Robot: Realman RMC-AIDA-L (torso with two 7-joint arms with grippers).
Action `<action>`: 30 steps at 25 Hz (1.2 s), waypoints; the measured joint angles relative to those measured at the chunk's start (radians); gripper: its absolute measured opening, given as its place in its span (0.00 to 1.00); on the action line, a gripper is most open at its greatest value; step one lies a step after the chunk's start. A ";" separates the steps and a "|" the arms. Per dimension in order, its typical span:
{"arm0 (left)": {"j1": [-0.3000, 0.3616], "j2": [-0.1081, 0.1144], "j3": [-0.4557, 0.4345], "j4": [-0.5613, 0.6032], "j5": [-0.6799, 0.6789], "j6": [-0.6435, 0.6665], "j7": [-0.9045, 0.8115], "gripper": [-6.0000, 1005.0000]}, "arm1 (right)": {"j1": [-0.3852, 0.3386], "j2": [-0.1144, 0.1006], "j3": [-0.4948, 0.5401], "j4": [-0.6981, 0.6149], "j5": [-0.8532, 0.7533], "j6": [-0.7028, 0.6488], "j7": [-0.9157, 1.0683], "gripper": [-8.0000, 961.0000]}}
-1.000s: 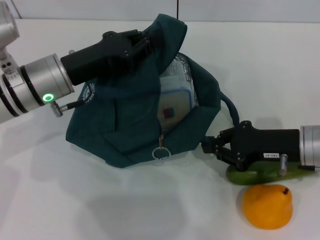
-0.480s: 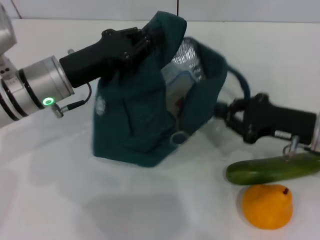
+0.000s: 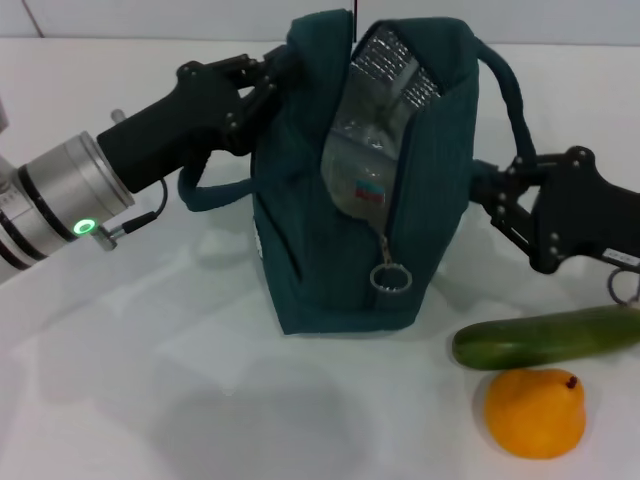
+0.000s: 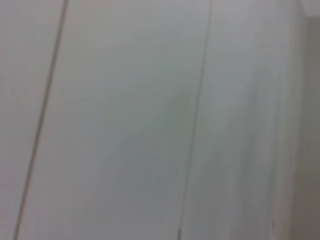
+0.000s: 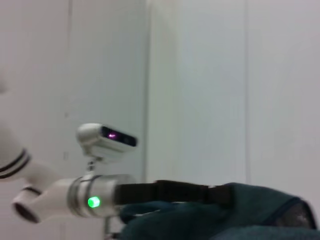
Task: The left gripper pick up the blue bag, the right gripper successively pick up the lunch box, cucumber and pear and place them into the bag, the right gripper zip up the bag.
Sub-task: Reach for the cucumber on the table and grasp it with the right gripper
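The blue bag (image 3: 330,250) stands upright in the middle of the table with its mouth open and the silver lining showing. My left gripper (image 3: 268,75) is shut on the bag's upper left rim. The right gripper (image 3: 487,197) presses against the bag's right end, just under a loop handle (image 3: 510,110), and seems shut on the fabric there. The lunch box (image 3: 362,175) stands on end inside the bag, its sticker showing. The cucumber (image 3: 545,338) lies on the table to the bag's right, with the pear (image 3: 535,412) just in front of it. In the right wrist view the left gripper (image 5: 200,192) holds the bag (image 5: 225,217).
The zipper's ring pull (image 3: 390,278) hangs low on the bag's front. The second handle (image 3: 205,195) droops to the left under my left arm. White table (image 3: 150,400) stretches out in front of the bag. The left wrist view shows only a pale wall.
The bag went from slumped flat to upright, and the right gripper rose with it. The right gripper moved up and away from the cucumber, which now lies uncovered.
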 joint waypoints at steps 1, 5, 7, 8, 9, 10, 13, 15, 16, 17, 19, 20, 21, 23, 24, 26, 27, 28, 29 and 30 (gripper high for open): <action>0.005 -0.001 -0.001 0.002 -0.007 -0.007 -0.005 0.12 | 0.000 -0.009 0.000 -0.015 -0.024 -0.013 0.021 0.09; 0.022 -0.001 0.000 0.023 -0.021 -0.047 -0.013 0.14 | -0.023 -0.029 0.005 -0.082 -0.108 -0.042 0.089 0.08; 0.030 -0.002 0.001 0.031 -0.019 -0.065 -0.011 0.15 | -0.037 -0.033 0.016 -0.121 -0.147 -0.044 0.126 0.08; 0.034 -0.002 0.001 0.034 -0.017 -0.073 -0.011 0.15 | -0.042 -0.032 0.025 -0.136 -0.165 -0.045 0.140 0.08; 0.038 -0.002 0.001 0.038 -0.015 -0.079 -0.012 0.15 | -0.047 -0.031 0.036 -0.151 -0.182 -0.046 0.154 0.09; 0.040 -0.002 0.001 0.039 -0.015 -0.081 -0.013 0.16 | -0.053 -0.028 0.060 -0.171 -0.203 -0.047 0.170 0.09; 0.043 -0.002 0.002 0.052 -0.014 -0.084 -0.013 0.17 | -0.063 -0.018 0.113 -0.197 -0.231 -0.048 0.194 0.10; 0.044 -0.002 0.002 0.063 -0.013 -0.084 -0.007 0.18 | -0.064 -0.016 0.134 -0.199 -0.237 -0.051 0.208 0.10; 0.045 -0.003 0.002 0.066 -0.013 -0.083 -0.004 0.18 | -0.061 -0.016 0.135 -0.197 -0.237 -0.051 0.217 0.10; 0.045 -0.002 0.002 0.069 -0.014 -0.081 -0.001 0.19 | -0.059 -0.016 0.136 -0.194 -0.238 -0.050 0.224 0.10; 0.044 -0.002 0.002 0.078 -0.014 -0.079 0.003 0.20 | -0.049 -0.015 0.136 -0.191 -0.241 -0.043 0.250 0.11; 0.043 -0.002 0.003 0.085 -0.011 -0.079 0.004 0.20 | -0.044 -0.014 0.135 -0.190 -0.243 -0.041 0.262 0.11; 0.042 -0.002 0.003 0.086 -0.008 -0.080 0.007 0.20 | -0.041 -0.013 0.135 -0.190 -0.246 -0.041 0.269 0.11; 0.039 -0.002 0.004 0.089 -0.003 -0.081 0.019 0.21 | -0.035 -0.012 0.135 -0.193 -0.254 -0.045 0.289 0.12; 0.038 -0.003 0.004 0.089 -0.001 -0.082 0.023 0.22 | -0.035 -0.013 0.136 -0.196 -0.256 -0.049 0.300 0.12; 0.037 -0.003 0.004 0.090 -0.001 -0.085 0.029 0.29 | -0.033 -0.017 0.137 -0.199 -0.257 -0.064 0.315 0.12; 0.037 -0.003 0.004 0.090 -0.001 -0.087 0.029 0.32 | -0.032 -0.020 0.138 -0.199 -0.257 -0.075 0.326 0.13; 0.037 -0.004 0.004 0.090 -0.002 -0.089 0.030 0.36 | -0.031 -0.022 0.140 -0.200 -0.258 -0.085 0.339 0.13; 0.036 -0.004 0.004 0.090 -0.003 -0.090 0.030 0.39 | -0.030 -0.023 0.142 -0.200 -0.258 -0.086 0.350 0.13; 0.036 -0.004 0.004 0.090 -0.005 -0.091 0.030 0.43 | -0.029 -0.024 0.145 -0.201 -0.259 -0.087 0.363 0.13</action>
